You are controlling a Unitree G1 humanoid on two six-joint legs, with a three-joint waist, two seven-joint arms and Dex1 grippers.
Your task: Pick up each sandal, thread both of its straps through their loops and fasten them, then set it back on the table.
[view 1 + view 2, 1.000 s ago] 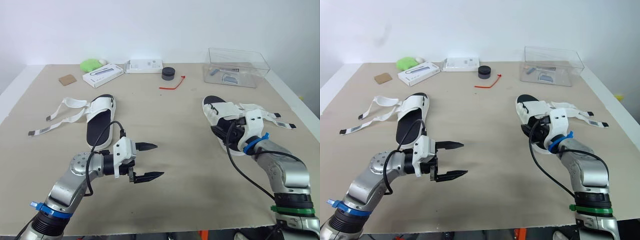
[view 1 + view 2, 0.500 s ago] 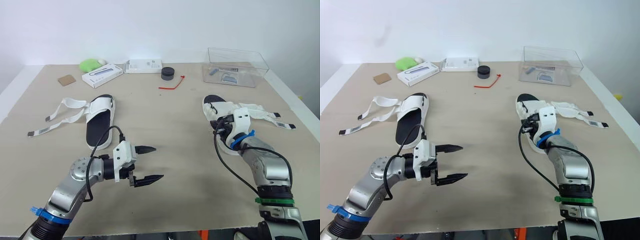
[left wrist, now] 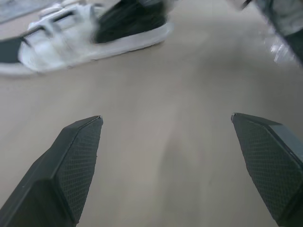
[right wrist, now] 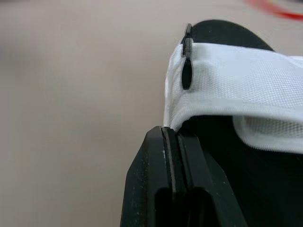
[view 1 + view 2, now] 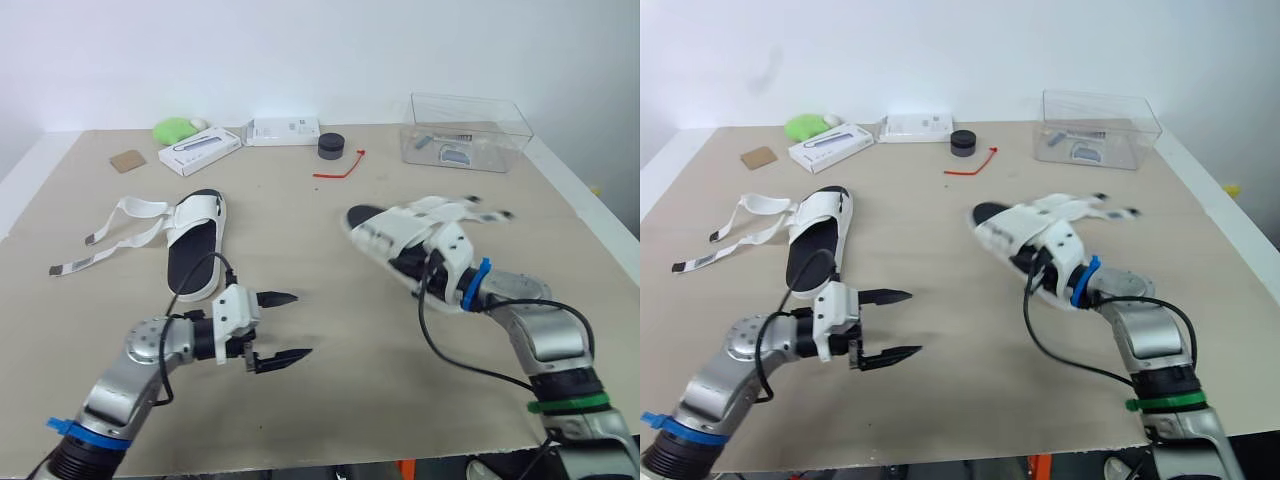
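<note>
Two white-strapped sandals with black footbeds: the nearer sandal (image 5: 398,238) close to the clear plastic box (image 5: 470,130), the farther sandal (image 5: 195,250) well apart from it. One such box. Two flat white cartons, the long printed carton (image 5: 205,150) and the plain carton (image 5: 285,130). One black round puck (image 5: 331,146), one red strip (image 5: 340,168), one green lump (image 5: 175,129), one brown square coaster (image 5: 128,160).

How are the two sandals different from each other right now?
The left sandal lies alone on the table, while the right sandal is pinched by the right pincer. The left sandal's straps stretch out flat to its side; the right sandal's straps trail off to its right. The left sandal points almost straight away from the robot; the right sandal sits slanted. Both are white with black insoles.
</note>
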